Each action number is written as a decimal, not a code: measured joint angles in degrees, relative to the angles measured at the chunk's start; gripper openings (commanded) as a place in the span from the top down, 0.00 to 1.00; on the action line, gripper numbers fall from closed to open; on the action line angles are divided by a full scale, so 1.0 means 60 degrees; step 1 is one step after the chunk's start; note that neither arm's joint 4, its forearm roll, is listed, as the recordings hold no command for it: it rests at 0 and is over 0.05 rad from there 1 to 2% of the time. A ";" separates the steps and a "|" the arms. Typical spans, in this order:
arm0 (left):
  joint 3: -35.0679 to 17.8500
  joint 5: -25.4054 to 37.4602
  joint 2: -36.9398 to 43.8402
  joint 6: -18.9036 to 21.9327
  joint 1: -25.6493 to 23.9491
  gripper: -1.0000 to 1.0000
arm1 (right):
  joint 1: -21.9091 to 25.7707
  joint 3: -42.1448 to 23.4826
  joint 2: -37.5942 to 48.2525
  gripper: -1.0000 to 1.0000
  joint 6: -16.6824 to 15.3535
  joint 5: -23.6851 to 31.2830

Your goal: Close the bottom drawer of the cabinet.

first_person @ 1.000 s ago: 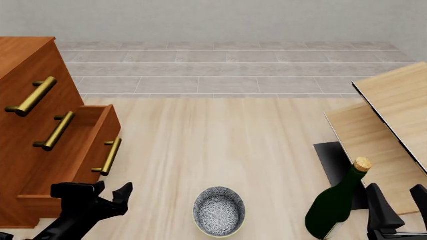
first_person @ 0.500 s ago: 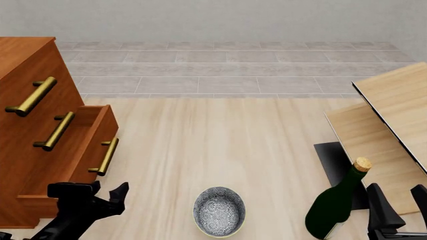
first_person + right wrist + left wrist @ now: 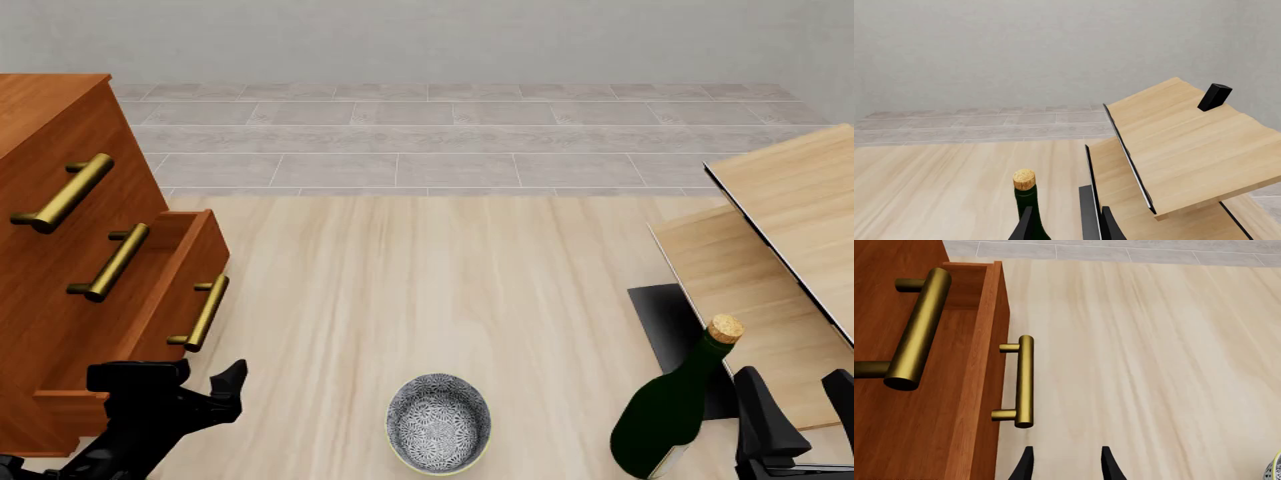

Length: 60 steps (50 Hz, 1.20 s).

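Since earlier frame: bottom drawer point(image 3: 160, 300) pushed further into cabinet point(image 3: 47, 160), part-open at counter left. Left gripper point(image 3: 180, 385) spread, empty, beside handle point(image 3: 1024, 381). Risk: fingers slip off front, snag handle.

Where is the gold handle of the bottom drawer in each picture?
Front view: the bottom drawer's handle is at the lower left, on the cabinet, just above the left claw.
Left wrist view: the same handle stands upright left of centre, just beyond the open claw's tips.
Right wrist view: not in it; only the bottle and wooden boards show.
Shared landmark: the middle drawer's handle, next to it in both.
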 measured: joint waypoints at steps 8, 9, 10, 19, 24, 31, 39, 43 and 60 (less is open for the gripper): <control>-0.0047 -0.0029 0.0089 0.0034 0.0163 0.00 | 0.0018 0.0007 0.0000 0.00 -0.0025 0.0005; -0.0052 -0.0029 0.0096 0.0039 0.0182 0.00 | 0.0020 0.0008 0.0000 0.00 -0.0028 0.0006; -0.0057 -0.0031 0.0104 0.0043 0.0203 0.00 | 0.0022 0.0008 0.0000 0.00 -0.0030 0.0007; -0.0116 -0.0103 0.0249 0.0113 0.0381 0.00 | 0.0036 0.0011 0.0000 0.00 -0.0049 0.0017; -0.0151 -0.0153 0.0341 0.0152 0.0474 0.00 | 0.0047 0.0011 0.0003 0.00 -0.0058 0.0024; -0.0207 -0.0203 0.0466 0.0199 0.0605 0.00 | 0.0065 -0.0006 0.0012 0.00 -0.0069 0.0045; -0.0271 -0.0232 0.0577 0.0253 0.0742 0.00 | 0.0072 -0.0001 0.0016 0.00 -0.0072 0.0042; -0.0287 -0.0231 0.0601 0.0284 0.0799 0.00 | 0.0070 -0.0002 0.0015 0.00 -0.0070 0.0044; -0.0349 -0.0176 0.0646 0.0395 0.1022 0.00 | 0.0057 0.0002 0.0009 0.00 -0.0046 0.0035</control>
